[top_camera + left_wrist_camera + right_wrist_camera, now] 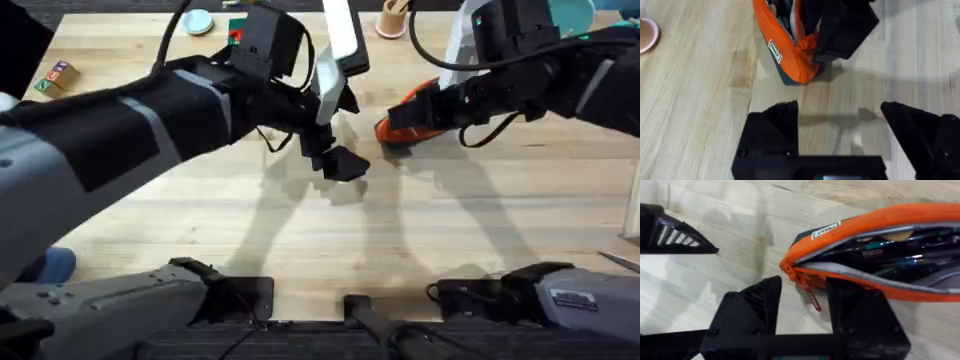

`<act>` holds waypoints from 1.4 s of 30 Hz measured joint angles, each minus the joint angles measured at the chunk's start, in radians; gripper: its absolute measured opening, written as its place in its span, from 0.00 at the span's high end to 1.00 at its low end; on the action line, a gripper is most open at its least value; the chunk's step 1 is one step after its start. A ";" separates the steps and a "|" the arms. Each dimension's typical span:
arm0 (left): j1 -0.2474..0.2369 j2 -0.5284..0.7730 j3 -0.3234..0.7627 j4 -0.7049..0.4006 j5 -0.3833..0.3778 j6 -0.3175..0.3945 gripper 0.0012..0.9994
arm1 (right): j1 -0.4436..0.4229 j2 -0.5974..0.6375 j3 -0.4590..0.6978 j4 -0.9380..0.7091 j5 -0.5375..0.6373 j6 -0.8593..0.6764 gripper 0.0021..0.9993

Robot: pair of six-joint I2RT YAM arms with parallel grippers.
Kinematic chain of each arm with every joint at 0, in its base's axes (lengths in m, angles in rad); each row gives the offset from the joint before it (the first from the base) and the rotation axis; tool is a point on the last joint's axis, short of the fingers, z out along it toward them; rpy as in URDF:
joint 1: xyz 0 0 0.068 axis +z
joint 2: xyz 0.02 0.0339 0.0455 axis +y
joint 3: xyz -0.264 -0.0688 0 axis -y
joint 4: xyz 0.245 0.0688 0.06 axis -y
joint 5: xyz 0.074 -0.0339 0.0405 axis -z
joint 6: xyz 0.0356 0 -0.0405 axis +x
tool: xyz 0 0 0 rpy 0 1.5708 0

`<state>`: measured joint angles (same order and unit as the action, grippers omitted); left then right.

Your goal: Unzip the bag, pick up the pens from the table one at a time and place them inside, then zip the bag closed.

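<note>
The orange-red bag (402,122) lies on the table (200,220) right of centre. Its zipper stands open, and the dark pens (890,257) lie inside it. My right gripper (802,297) is at the bag's (860,225) near end, open, its fingers (760,302) either side of the small red pull tab (812,298). A short way left of the bag (785,50), my left gripper (840,125) hovers over bare wood, open and holding nothing. In the overhead view the left gripper (335,160) sits just left of the bag.
A tan cup (392,18) with pale sticks stands at the back edge, and its rim (646,35) shows in the left wrist view. Coloured blocks (55,77) sit at the far left, with a pale round disc (198,20) at the back.
</note>
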<state>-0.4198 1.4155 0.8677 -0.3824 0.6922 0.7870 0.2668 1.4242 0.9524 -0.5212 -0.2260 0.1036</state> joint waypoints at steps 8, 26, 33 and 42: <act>0.000 0.000 0.000 0.000 0.000 0.011 0.00 | 0.000 0.000 0.000 0.012 0.000 0.001 0.61; 0.000 0.000 0.000 0.001 0.000 0.015 0.00 | 0.000 0.000 0.000 0.014 -0.007 0.002 0.97; 0.000 0.000 0.000 0.002 -0.007 0.017 0.00 | 0.000 0.000 0.000 0.014 -0.007 0.002 0.97; 0.000 0.000 0.000 0.040 -0.031 0.018 0.00 | 0.000 -0.076 0.000 0.009 -0.007 0.004 0.97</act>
<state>-0.4202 1.4155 0.8677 -0.3421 0.6609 0.8051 0.2672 1.3481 0.9524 -0.5119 -0.2329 0.1078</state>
